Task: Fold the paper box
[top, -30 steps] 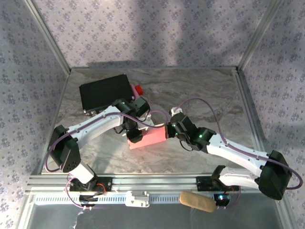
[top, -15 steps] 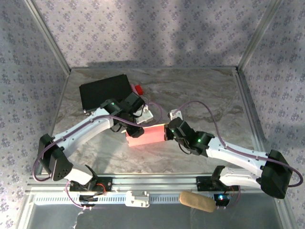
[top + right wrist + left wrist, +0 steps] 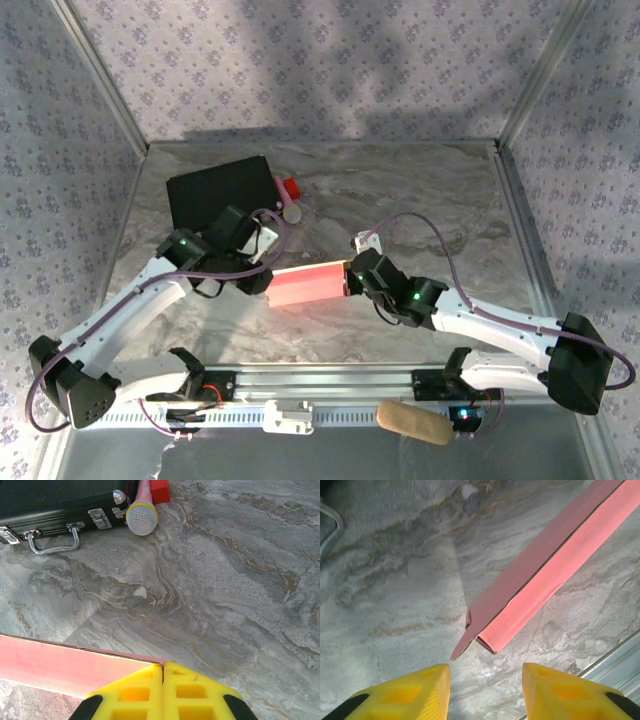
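The paper box (image 3: 308, 285) lies mid-table as a long, closed pink box; it also shows in the left wrist view (image 3: 545, 575) and the right wrist view (image 3: 60, 666). A small flap sticks out at its left end. My left gripper (image 3: 256, 279) is just off that end, open (image 3: 485, 672), with bare table between its yellow fingers (image 3: 410, 690). My right gripper (image 3: 350, 281) is at the box's right end, its fingers closed together (image 3: 164, 667) against the box's corner. I cannot tell whether any cardboard is pinched between them.
A black case (image 3: 220, 192) with a metal handle (image 3: 52, 542) lies at the back left. Beside it are a pink microphone (image 3: 141, 517) and a red block (image 3: 290, 187). A metal rail (image 3: 330, 382) runs along the near edge, with a tan roll (image 3: 412, 422) below it.
My left arm has pulled back to the left, off the top of the box to beyond its left end. The box has turned slightly and looks flatter and longer. The right gripper stayed at its right end.
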Tool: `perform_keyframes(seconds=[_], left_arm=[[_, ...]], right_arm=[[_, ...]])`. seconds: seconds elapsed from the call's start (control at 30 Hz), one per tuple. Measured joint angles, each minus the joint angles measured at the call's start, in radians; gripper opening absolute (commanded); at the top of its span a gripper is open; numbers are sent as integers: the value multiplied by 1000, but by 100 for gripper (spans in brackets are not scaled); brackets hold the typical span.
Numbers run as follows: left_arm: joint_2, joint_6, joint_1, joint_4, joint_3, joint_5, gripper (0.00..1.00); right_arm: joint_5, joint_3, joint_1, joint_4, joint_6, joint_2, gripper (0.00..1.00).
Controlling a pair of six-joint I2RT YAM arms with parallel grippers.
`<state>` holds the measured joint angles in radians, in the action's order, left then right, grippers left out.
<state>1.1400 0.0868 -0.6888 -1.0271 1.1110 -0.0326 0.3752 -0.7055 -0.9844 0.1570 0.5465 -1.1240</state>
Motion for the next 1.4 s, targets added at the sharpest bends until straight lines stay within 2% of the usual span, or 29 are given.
perform_keyframes(seconds=[0.27, 0.57, 0.77, 1.0, 1.13, 1.4], left_arm=[[14, 39, 54, 10, -21, -10, 36], [53, 75, 57, 60, -53, -62, 25], [51, 89, 57, 66, -54, -76, 24], [53, 111, 59, 87, -65, -84, 15], [53, 146, 61, 88, -65, -82, 6], [52, 229, 63, 90, -67, -84, 2]], right_arm=[[4, 0, -3, 0, 0, -3, 0], [5, -5, -3, 2, 0, -8, 0], [8, -8, -3, 1, 0, -13, 0], [11, -10, -3, 1, 0, -15, 0], [15, -10, -3, 1, 0, -16, 0], [24, -10, -6, 2, 1, -18, 0]])
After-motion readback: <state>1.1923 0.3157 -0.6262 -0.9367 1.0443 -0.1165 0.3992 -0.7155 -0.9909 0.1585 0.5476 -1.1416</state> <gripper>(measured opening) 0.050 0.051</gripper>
